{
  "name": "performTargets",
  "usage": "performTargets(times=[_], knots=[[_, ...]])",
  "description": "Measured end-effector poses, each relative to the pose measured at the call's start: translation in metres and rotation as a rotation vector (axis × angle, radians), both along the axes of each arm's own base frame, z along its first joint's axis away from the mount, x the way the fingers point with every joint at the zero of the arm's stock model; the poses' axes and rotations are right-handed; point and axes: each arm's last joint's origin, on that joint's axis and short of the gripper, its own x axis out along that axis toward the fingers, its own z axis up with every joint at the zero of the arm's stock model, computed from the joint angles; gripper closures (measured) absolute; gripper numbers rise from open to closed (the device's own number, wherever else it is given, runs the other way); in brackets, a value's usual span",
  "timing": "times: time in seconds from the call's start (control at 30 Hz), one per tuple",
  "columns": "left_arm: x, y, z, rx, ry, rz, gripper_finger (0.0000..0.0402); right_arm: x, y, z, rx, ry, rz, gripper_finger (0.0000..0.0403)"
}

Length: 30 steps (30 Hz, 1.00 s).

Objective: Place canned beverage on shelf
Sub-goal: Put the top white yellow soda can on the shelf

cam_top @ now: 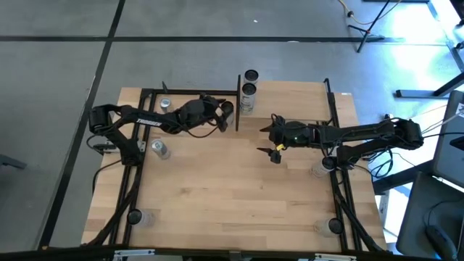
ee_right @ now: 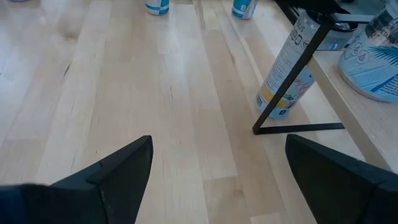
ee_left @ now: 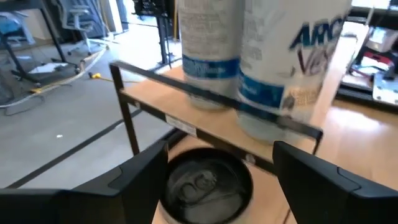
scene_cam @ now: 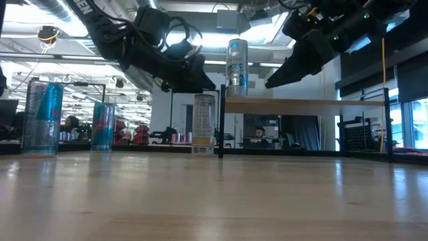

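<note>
1. The can to move stands upright on the worktop, just beside the corner post of the shelf. In the low view the same can is on the worktop, below the level of the shelf board.
2. The left pincer hovers above that can with its fingers spread wider than the can and touching nothing. I judge the step in hand to be the grasp.
3. Lower the pincer straight down so that one finger passes on each side of the can. Close well below the rim, on the plain wall, so that the can does not tip when lifted.
4. The black post is very near. Turn the fingers so that neither one catches it on the way down.
5. Two cans already stand close together at this end of the shelf. Lift the held can clear of the thin edge rail, then carry it to a bare part of the board away from them.
6. Set its base flat on the board before letting go.
7. The right pincer waits over the worktop just in front of the shelf, fingers apart and empty. Plan the left arm's path so that it stays clear of it.
</note>
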Motion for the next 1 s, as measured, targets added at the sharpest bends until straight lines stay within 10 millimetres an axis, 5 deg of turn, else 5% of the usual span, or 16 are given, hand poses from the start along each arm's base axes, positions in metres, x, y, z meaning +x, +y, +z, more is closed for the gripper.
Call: performTargets(times=[1.0], knots=[[-0.005, 0.02, -0.021, -0.032, 0.121, -0.061, 0.0117, 0.001, 0.0, 0.002, -0.002, -0.024, 0.0, 0.0052]])
